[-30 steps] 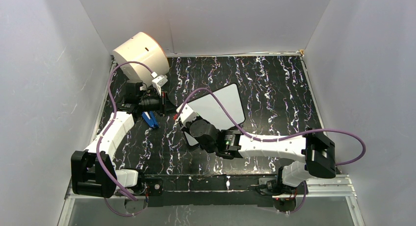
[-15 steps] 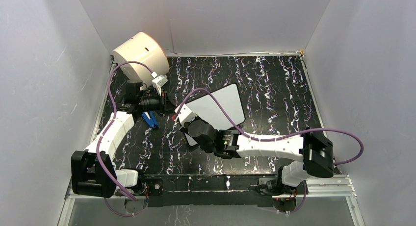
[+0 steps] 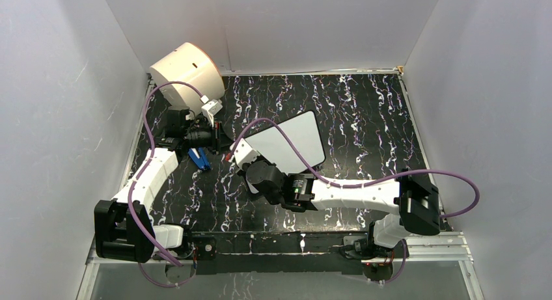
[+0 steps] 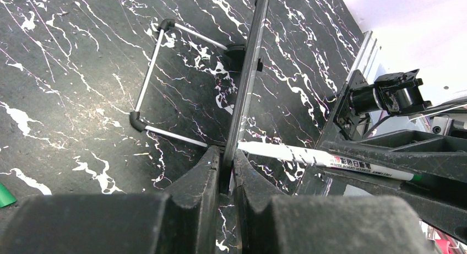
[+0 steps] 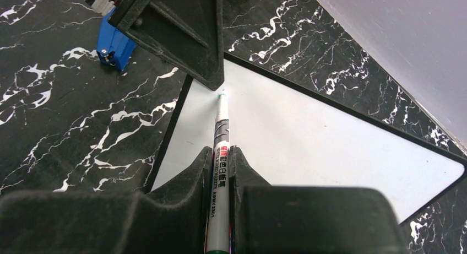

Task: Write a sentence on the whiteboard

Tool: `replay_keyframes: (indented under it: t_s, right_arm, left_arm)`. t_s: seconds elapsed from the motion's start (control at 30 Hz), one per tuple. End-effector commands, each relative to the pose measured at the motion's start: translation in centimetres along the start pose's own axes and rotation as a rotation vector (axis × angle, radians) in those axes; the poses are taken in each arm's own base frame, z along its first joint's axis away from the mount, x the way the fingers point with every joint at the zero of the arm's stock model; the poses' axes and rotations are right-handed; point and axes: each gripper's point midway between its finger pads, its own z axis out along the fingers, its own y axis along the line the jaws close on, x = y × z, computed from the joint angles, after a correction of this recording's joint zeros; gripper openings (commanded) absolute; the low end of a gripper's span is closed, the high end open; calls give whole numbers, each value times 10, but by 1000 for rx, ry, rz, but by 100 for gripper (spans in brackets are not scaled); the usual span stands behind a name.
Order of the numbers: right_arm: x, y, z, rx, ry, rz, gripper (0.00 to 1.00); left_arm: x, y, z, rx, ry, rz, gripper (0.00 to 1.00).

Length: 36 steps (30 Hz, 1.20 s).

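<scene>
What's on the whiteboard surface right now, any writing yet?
No lettering shows on the visible white face of the whiteboard. The tip of the marker, held by the right gripper, is at the corner that the left gripper clamps. The right arm covers the board's near part.

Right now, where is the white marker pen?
In the right wrist view the white marker pen sits clamped in the right gripper, its tip over the left corner of the glossy white whiteboard, just beside the left gripper pinching its edge.
</scene>
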Motion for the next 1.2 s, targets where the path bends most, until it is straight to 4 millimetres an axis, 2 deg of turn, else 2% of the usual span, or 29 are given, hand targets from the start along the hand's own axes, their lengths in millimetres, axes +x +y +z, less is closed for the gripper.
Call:
replay_keyframes:
  t_s: [0.0,0.7,1.0,1.17]
  right_arm:
    - [-19,-15,0,81,-27,48,0]
    - [-16,-29,-4,145,-19,59,0]
    - [-30,-23,-15,45,-81,89,0]
    - [-30,-16,-16,0,-75,77,0]
  left_arm:
    - [7,1,-1,-25,26,-25,0]
    - [8,4,0,-34,30,-29,0]
    - [9,6,0,-42,32,-33,0]
    - [8,6,0,-42,31,-32,0]
